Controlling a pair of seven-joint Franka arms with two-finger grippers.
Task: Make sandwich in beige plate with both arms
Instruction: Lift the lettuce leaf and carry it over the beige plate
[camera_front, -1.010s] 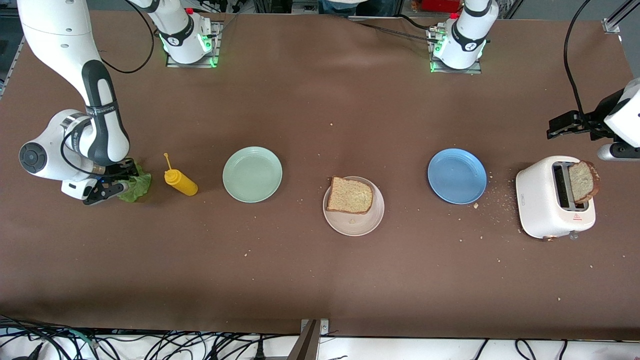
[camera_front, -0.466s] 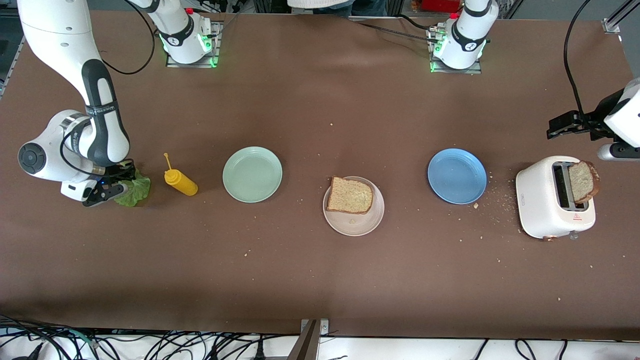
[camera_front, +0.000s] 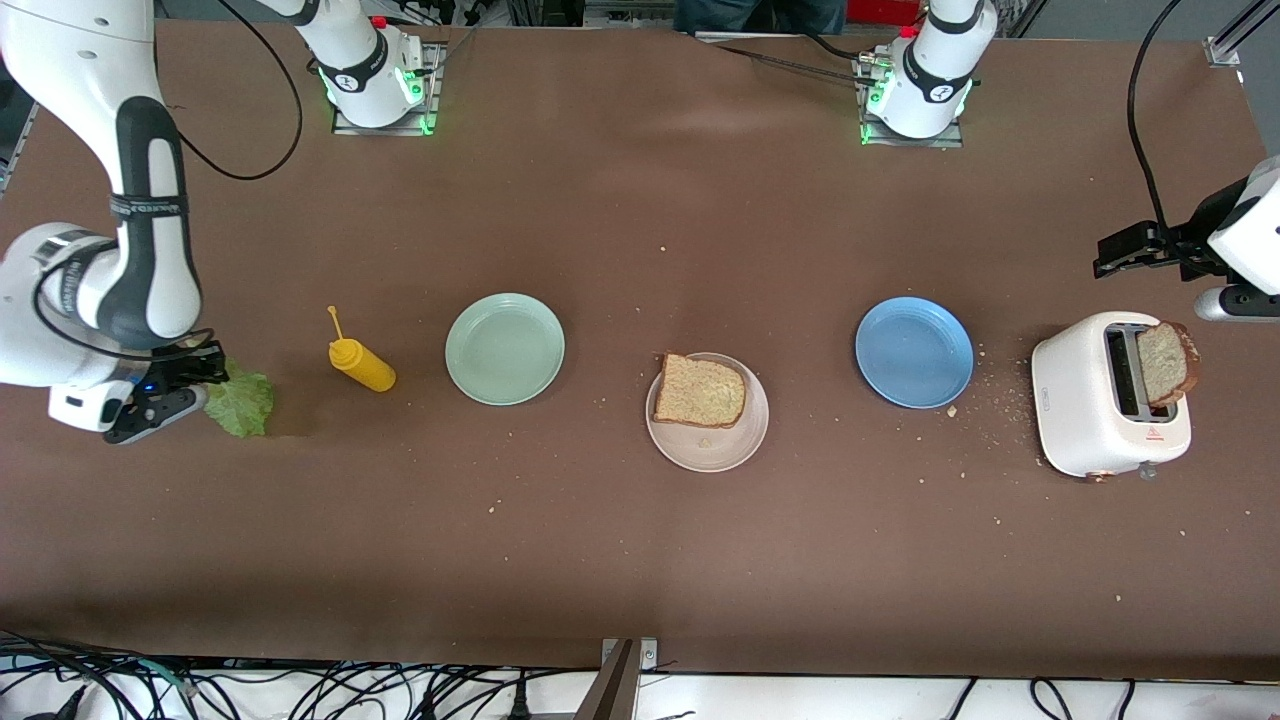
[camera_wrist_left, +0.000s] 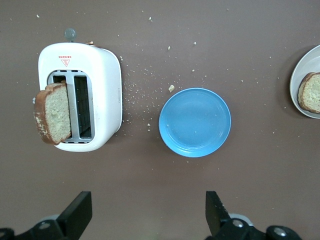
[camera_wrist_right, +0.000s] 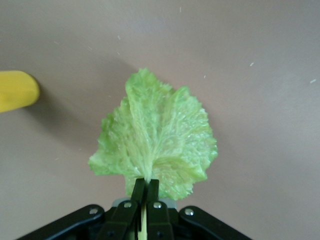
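My right gripper (camera_front: 195, 388) is shut on the stem of a ruffled green lettuce leaf (camera_front: 240, 402) and holds it just above the table, at the right arm's end. The right wrist view shows the fingertips (camera_wrist_right: 148, 184) pinching the leaf (camera_wrist_right: 155, 135), which hangs spread below them. At mid-table, one slice of brown toast (camera_front: 700, 390) lies on the beige plate (camera_front: 708, 450). A second slice (camera_front: 1165, 362) leans out of the white toaster (camera_front: 1085, 405). My left gripper (camera_front: 1110, 260) waits open and holds nothing, above the table next to the toaster (camera_wrist_left: 102, 65).
A yellow squeeze bottle (camera_front: 360, 362) lies between the lettuce and a mint-green plate (camera_front: 504, 348). A blue plate (camera_front: 914, 352) sits between the beige plate and the toaster. Crumbs are scattered around the toaster. Both arms' bases stand at the table's back edge.
The right gripper has shut on the lettuce stem and lifted the leaf, shifting it away from the yellow bottle toward the right arm's end of the table. The left arm has not moved.
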